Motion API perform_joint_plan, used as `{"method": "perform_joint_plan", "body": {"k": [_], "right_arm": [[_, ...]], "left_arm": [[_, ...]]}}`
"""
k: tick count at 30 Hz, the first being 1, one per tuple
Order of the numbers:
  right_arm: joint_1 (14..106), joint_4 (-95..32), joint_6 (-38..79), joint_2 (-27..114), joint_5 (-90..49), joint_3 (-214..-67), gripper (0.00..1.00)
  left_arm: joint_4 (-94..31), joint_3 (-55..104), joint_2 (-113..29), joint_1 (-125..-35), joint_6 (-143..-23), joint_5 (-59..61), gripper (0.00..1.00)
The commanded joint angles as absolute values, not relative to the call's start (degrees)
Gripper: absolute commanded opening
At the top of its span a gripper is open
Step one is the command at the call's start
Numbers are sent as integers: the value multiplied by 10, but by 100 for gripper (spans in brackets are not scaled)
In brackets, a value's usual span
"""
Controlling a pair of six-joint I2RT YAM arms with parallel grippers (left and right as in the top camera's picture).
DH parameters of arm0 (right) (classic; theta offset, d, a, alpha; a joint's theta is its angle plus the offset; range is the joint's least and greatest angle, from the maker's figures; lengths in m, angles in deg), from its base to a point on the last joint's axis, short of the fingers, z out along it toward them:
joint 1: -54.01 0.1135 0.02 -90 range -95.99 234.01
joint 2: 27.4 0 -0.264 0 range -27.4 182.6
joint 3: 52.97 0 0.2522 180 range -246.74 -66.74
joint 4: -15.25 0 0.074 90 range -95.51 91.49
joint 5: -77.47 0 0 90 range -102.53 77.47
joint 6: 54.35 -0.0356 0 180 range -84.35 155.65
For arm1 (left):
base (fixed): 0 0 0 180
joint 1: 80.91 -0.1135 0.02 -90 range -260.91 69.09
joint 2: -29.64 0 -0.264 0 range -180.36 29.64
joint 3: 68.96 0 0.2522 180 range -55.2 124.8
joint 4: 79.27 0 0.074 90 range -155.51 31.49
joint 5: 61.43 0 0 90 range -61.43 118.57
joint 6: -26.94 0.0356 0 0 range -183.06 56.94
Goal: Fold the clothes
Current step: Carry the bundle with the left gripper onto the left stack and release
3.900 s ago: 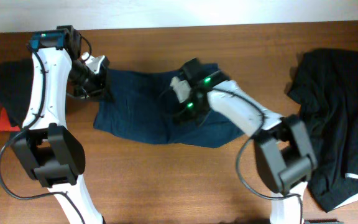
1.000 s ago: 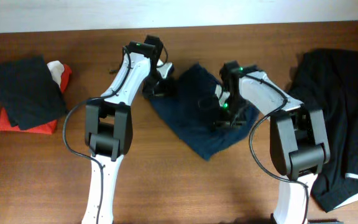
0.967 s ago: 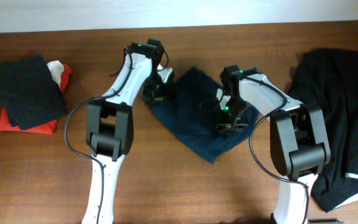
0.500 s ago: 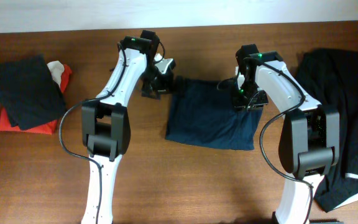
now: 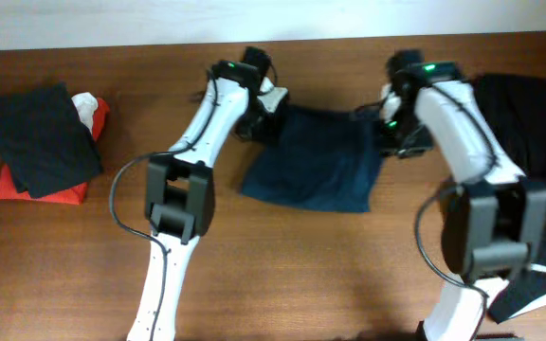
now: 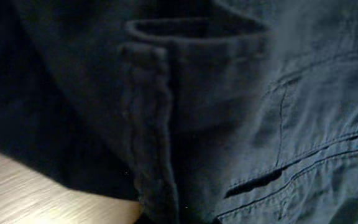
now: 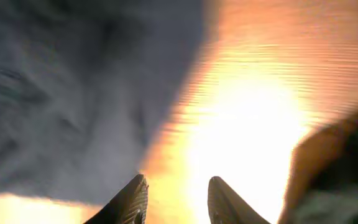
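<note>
at the left edge of the bench [image 5: 282, 275], a folded black cloth [image 5: 36, 137] lies on top of a red item [image 5: 41, 189], with a white item [image 5: 85, 104] showing at the stack's upper right corner.

the left gripper [image 5: 271, 112] sits near the rear edge of the bench, left of centre, at the upper left corner of the navy shorts [image 5: 316, 166]. it is fully closed and grips the shorts at that corner. the left wrist view is filled with dark fabric at close range, showing a vertical belt loop [image 6: 151, 124] and a pocket slit [image 6: 253, 183]. the gripper's own fingers do not show there.

the navy shorts lie at the middle of the bench toward the rear edge, with the upper hem spanning from one gripper to the other.

the right gripper [image 5: 393, 134] is at the upper right corner of the shorts. in the blurred right wrist view its fingertips [image 7: 135, 196] stand slightly apart, with bare bench between them and the fabric to their left. no grip on the shorts shows.

a black garment [image 5: 538, 123] lies at the right edge of the bench, partly covered by the right arm.
</note>
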State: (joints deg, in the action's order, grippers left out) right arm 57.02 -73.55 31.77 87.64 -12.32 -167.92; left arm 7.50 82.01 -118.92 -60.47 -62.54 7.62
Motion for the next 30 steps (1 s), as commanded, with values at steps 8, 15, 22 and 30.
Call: {"method": "perform_joint_plan", "body": {"k": [8,15,22,30], "right_arm": [[472,-777,318,817,-121,-1701,36],[472,-782,318,817,-121,-1700,36],[472,-793,318,817,-121,-1700,36],[472,-796,318,817,-121,-1700,36]], "left_arm": [[138,879,-959,-887,-609,479,0],[75,878,-959,-1018,-608,411,0],[66,861,-960,-1105,-609,371,9],[58,830,-960,-1140,-609,269,96]]}}
